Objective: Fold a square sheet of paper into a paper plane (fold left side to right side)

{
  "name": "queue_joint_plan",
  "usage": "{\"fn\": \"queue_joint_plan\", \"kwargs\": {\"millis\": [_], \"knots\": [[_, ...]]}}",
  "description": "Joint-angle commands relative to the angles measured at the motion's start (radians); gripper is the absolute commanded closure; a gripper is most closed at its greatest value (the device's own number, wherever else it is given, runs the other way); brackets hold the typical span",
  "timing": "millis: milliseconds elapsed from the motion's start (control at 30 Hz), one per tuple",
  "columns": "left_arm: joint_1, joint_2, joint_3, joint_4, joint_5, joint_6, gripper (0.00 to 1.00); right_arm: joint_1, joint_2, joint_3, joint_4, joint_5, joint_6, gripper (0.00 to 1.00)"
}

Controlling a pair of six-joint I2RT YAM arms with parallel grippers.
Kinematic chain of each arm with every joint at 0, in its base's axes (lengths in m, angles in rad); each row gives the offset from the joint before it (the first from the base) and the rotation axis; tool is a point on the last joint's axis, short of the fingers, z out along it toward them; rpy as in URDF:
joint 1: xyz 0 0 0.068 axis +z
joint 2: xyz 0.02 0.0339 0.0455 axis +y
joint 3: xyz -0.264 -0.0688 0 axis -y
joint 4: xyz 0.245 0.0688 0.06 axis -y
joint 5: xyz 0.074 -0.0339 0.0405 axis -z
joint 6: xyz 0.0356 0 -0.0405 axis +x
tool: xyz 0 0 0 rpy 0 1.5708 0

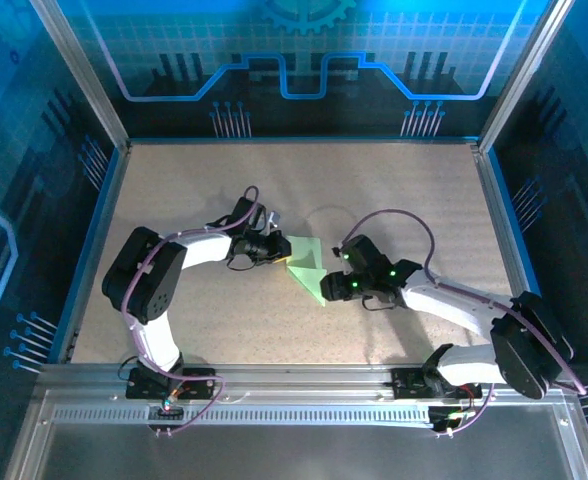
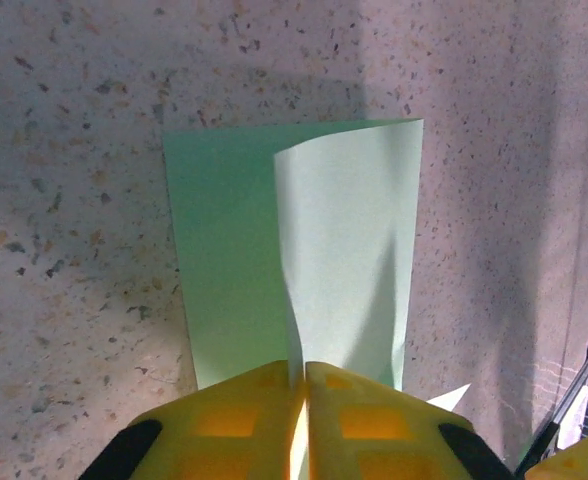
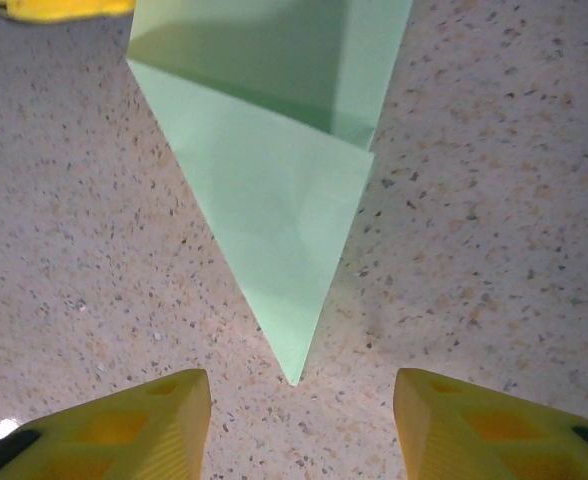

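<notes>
The half-made green paper plane (image 1: 307, 265) lies mid-way on the speckled table (image 1: 394, 200), its sharp tip pointing at the right arm. The left gripper (image 2: 302, 400) pinches one raised flap tight, and the right gripper (image 3: 302, 400) hovers open just off the tip. I think the flap must next go across, edges matching, then get pressed flat.

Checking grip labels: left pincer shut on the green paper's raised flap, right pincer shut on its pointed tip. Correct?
No. The right pincer is open; the paper has its tip lying ungripped at the open gap, as the right wrist view shows. The left pincer is shut on the flap.
</notes>
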Motion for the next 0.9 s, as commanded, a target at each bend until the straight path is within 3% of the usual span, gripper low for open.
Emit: {"fn": "queue_joint_plan", "kwargs": {"millis": [0, 233, 467, 867], "knots": [[-0.005, -0.046, 0.01, -0.045, 0.008, -0.03, 0.9, 0.079, 0.045, 0.064, -0.053, 0.164, 0.021, 0.47], [-0.005, -0.064, 0.027, -0.089, 0.032, -0.071, 0.94, 0.22, 0.187, 0.173, -0.118, 0.354, -0.003, 0.44], [-0.007, -0.064, 0.044, -0.127, 0.039, -0.079, 0.95, 0.293, 0.341, 0.291, -0.152, 0.439, -0.034, 0.44], [-0.01, -0.087, 0.041, -0.136, 0.034, -0.083, 0.98, 0.311, 0.469, 0.371, -0.194, 0.523, -0.058, 0.5]]}}
